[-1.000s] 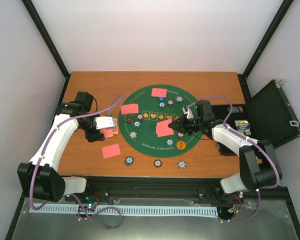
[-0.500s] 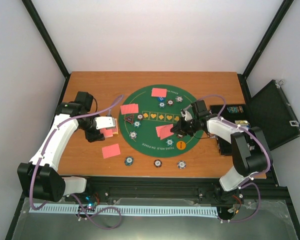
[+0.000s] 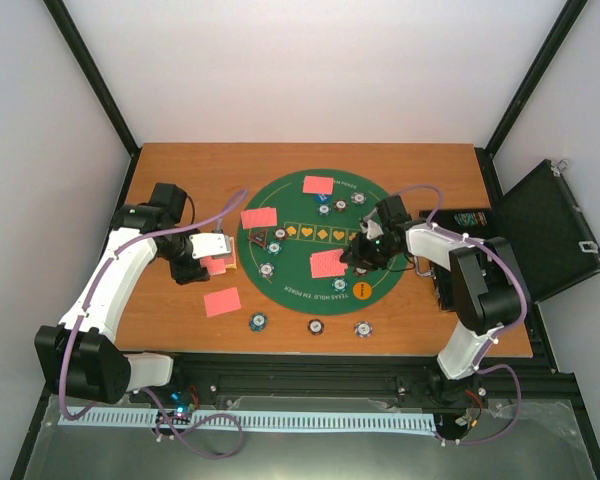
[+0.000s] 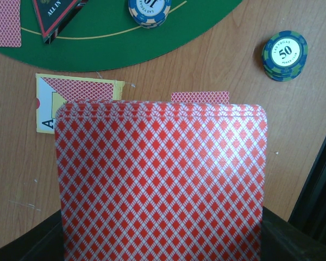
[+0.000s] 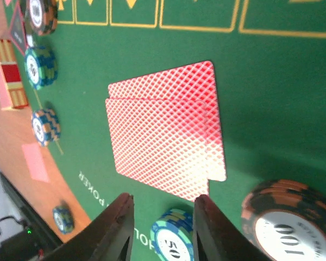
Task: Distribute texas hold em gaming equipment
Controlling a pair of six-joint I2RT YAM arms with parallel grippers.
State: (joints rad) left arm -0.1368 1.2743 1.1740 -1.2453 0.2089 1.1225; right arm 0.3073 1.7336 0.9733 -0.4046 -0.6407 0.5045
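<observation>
Your right gripper (image 5: 163,202), jaws apart, could drag the cards (image 5: 163,125) beside it when lifting; left gripper (image 3: 218,256) clamps the deck (image 4: 160,179).

A round green felt mat (image 3: 292,256) lies in the middle of a wooden table (image 3: 180,170), printed with a yellow row of boxes (image 3: 320,232) across its centre and white lettering along its near rim. Right of the mat, at the table's edge, a black hinged case (image 3: 542,225) stands open, its lid tilted away from the mat. Just left of the mat, a yellow-edged card box (image 4: 46,103) lies flat on the wood. White walls (image 3: 310,70) rise behind the mat.
</observation>
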